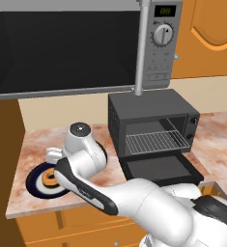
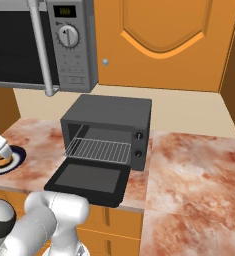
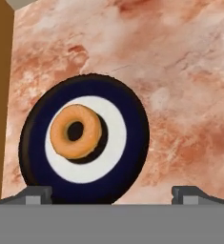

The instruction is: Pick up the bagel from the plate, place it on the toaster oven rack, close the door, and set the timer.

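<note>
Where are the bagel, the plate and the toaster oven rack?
bagel (image 3: pixel 76 131): hand view, on its glazed ring, right of the hole.
plate (image 3: pixel 130 138): hand view, on the navy rim's right side.
toaster oven rack (image 1: pixel 156 142): left base view, middle of the wire grid.

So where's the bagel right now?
The bagel lies on the plate, on the marble counter left of the open toaster oven, with the robot's open fingers poised above it.
</note>
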Controlling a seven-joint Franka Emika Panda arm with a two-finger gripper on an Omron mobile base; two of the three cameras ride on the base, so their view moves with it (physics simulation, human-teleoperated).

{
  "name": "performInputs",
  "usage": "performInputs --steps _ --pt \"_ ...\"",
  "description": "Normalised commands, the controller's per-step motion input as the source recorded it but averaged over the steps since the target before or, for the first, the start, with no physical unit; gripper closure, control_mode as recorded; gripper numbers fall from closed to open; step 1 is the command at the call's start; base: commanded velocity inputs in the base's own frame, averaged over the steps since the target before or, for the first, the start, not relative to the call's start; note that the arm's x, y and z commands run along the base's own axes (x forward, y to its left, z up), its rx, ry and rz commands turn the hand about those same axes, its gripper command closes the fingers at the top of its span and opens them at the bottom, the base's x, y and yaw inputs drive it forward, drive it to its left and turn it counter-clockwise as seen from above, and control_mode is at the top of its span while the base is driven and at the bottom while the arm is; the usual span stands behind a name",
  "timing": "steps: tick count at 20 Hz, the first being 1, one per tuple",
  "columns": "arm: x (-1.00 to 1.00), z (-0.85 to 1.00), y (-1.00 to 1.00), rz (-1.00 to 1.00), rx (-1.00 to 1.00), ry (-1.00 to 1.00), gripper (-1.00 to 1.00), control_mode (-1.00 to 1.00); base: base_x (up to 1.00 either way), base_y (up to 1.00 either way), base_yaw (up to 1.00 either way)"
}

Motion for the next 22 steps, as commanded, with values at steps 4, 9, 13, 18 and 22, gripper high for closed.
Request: performInputs --steps 4,9,13,18,22 --pt "0.34 -0.33 0.22 0.00 -0.02 0.10 -1.00 -1.00 0.00 0.00 0.00" --pt "0.27 -0.32 0.17 0.00 -0.01 0.07 -1.00 -1.00 0.00 0.00 0.00" --pt "0.21 -0.32 0.14 0.00 -0.01 0.04 -1.00 -1.00 0.00 0.00 0.00" --pt "0.20 -0.31 0.13 0.00 -0.01 0.04 -1.00 -1.00 0.00 0.00 0.00" --pt "0.15 -0.26 0.11 0.00 0.00 0.02 -1.00 -1.00 0.00 0.00 0.00"
